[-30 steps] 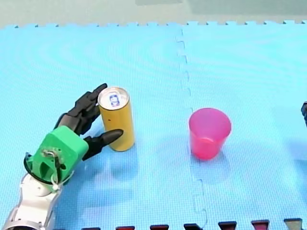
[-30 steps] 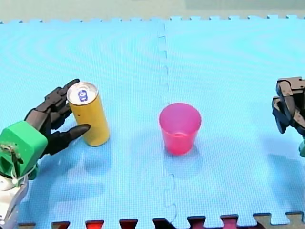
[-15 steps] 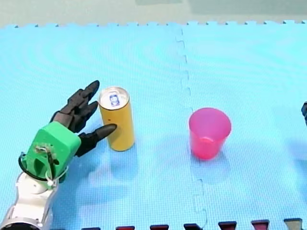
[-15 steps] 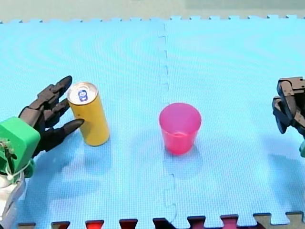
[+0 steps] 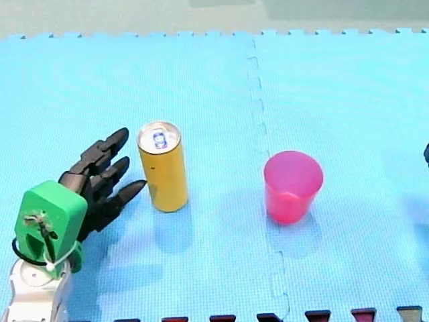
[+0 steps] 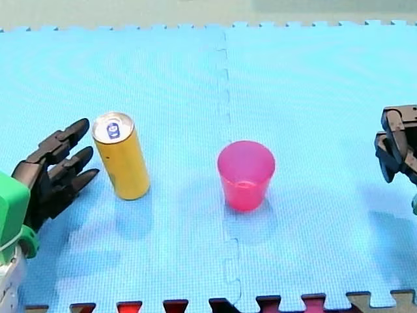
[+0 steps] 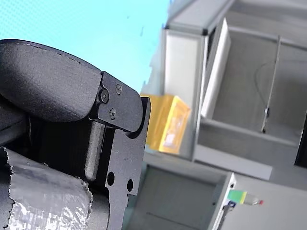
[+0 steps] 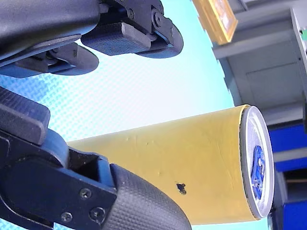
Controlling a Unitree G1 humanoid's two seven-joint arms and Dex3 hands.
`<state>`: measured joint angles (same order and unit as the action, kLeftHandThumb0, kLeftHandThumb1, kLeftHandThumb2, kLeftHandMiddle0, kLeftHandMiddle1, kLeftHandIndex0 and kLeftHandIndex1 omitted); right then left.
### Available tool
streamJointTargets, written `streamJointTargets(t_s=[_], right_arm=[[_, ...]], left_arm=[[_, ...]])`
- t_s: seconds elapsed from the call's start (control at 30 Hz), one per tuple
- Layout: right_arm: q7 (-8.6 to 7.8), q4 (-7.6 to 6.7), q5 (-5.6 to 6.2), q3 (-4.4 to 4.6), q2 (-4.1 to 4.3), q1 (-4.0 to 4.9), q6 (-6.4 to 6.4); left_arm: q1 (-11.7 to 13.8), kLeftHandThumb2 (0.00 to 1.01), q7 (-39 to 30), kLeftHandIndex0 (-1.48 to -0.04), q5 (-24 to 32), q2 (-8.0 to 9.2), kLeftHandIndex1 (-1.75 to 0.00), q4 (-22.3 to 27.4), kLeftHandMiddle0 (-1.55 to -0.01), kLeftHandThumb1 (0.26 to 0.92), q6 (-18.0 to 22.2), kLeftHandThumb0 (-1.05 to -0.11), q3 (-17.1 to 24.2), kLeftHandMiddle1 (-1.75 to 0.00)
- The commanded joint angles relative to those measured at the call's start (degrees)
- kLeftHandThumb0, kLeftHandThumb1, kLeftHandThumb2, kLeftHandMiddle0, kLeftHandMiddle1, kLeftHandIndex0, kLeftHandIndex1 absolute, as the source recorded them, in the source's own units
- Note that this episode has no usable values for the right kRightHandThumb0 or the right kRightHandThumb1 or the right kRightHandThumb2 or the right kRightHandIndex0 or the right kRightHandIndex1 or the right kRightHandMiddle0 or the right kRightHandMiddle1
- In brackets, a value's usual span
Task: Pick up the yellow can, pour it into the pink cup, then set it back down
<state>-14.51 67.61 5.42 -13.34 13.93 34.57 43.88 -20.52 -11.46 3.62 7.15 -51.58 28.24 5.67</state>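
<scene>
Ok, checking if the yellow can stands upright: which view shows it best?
First head view: the yellow can stands whole and upright on the mat, apart from the left hand. The second head view shows the same; the second wrist view shows its side and lid close up.

Yellow can (image 5: 163,168) upright on blue mat (image 5: 201,87); only obstacle near left hand (image 5: 100,182). Hand just beside can on its left, narrow gap, no contact. Pink cup (image 5: 293,186) upright, well apart to can's right; wide lane of open mat between them. Open mat behind and in front of both. Right hand (image 6: 397,147) at mat's right edge, open mat between it and cup.
</scene>
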Motion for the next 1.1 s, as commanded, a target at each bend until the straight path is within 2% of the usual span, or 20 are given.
streamJointTargets(t_s=[0.0,0.33,0.53,0.77,1.07], right_arm=[[0.15,0.17,-0.08,-0.05,0.34,0.21,0.06],[0.72,0.42,-0.36,0.09,0.44,0.58,0.08],[0.88,0.50,-0.42,0.04,0.44,0.48,0.43],[0.93,0.55,-0.39,-0.04,0.47,0.45,0.44],[1.35,0.60,-0.68,0.06,0.78,0.54,0.45]], left_arm=[[0.31,0.00,-0.12,-0.39,0.02,0.25,-0.01,0.53,-0.43,0.838,-0.18,-0.985,0.10,-0.01],[1.26,0.00,-0.51,-0.37,-1.26,0.53,0.00,0.96,-0.39,0.835,0.93,-0.989,-0.42,0.00],[1.68,0.00,2.89,-0.34,-5.16,1.23,0.00,0.89,-0.39,0.835,2.84,-0.987,-1.92,0.00],[1.90,0.00,8.20,-0.31,-9.58,1.95,0.00,0.67,-0.37,0.806,4.41,-0.945,-3.63,0.00],[1.96,0.00,9.98,-0.30,-10.49,2.08,0.00,0.69,-0.37,0.814,4.82,-0.943,-4.63,0.00]])
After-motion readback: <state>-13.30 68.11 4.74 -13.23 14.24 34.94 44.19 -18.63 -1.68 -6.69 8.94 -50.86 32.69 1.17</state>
